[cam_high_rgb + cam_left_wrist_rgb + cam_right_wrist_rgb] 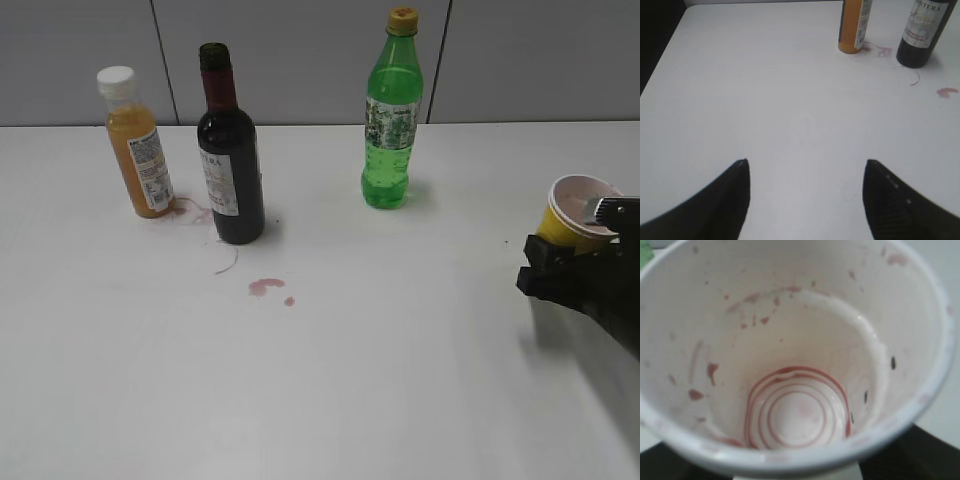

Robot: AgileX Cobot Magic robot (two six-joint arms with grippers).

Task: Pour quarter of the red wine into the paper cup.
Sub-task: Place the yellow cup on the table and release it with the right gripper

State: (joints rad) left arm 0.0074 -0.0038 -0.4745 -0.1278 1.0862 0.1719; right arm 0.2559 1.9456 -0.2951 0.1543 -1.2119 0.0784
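The right gripper (578,252) sits at the far right edge of the table (400,380), and its black fingers look pinched on the yellow paper cup (577,211), though from the outside camera the gripper hides part of the cup, so I can only say it seems clamped around the lower wall. The cup leans a little, mouth turned up and toward the gripper's arm. From the wrist camera on that arm the cup fills nearly everything: a white inside (790,365) speckled with pink-red spots, and red rings of residue on the bottom, with no pool of liquid that I can see. Well away to that gripper's left, across the table, stands the red wine (229,150), a dark bottle, upright, open at the top, white label facing forward. Just beyond it, further left, is the orange juice bottle (138,145) with a white cap, and closer to the gripper, between it and the wine but farther back, the green soda bottle (390,115). 2 small pink spills (266,287) lie in front of the wine. The left gripper (805,200) hovers over bare table with its 2 dark fingers spread wide, holding nothing; the wine and juice bottles stand ahead of it and to its right.
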